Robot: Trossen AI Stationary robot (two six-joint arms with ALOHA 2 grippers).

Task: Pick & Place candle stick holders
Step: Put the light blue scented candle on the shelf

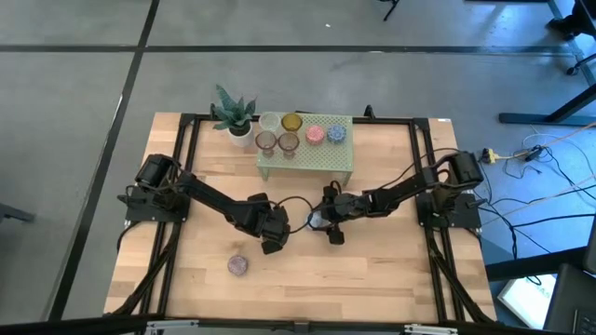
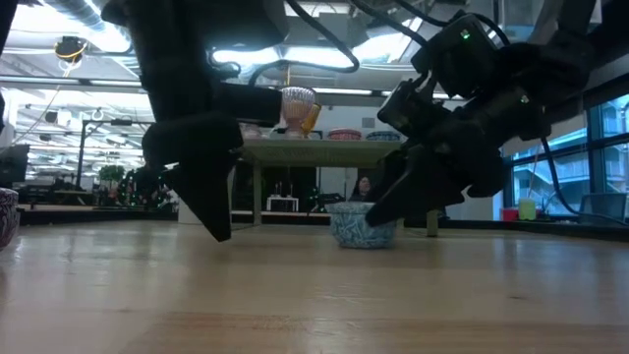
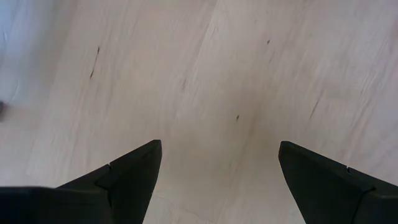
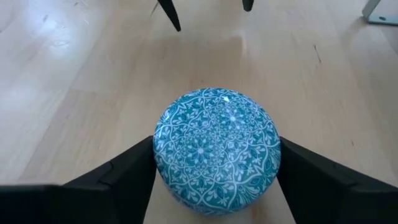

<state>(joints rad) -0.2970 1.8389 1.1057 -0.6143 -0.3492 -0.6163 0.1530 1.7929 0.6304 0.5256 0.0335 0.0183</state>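
Observation:
A blue patterned candle stick holder [image 4: 216,149] stands on its base on the table near the middle [image 2: 362,224]. My right gripper [image 1: 327,217] is shut on it. Left of it, my left gripper [image 1: 274,238] hangs open over bare wood [image 3: 217,93], fingers pointing steeply down, nothing between them. A mauve holder [image 1: 238,265] sits alone on the table toward the near left. Several more holders [image 1: 291,132] stand on top of the pale green stand [image 1: 307,158] at the far side. My right gripper pinches the blue holder between its two fingers, one on each side of its rounded wall [image 4: 158,155]. The fingers [image 4: 124,174] come from the table's right, slanting down. The holder stays on the table on its base [image 2: 364,242].
A potted spiky plant [image 1: 233,116] stands left of the green stand at the far edge. A black frame [image 1: 186,167] runs along the table's left, right and far sides. Bare wood lies between the grippers and the near edge.

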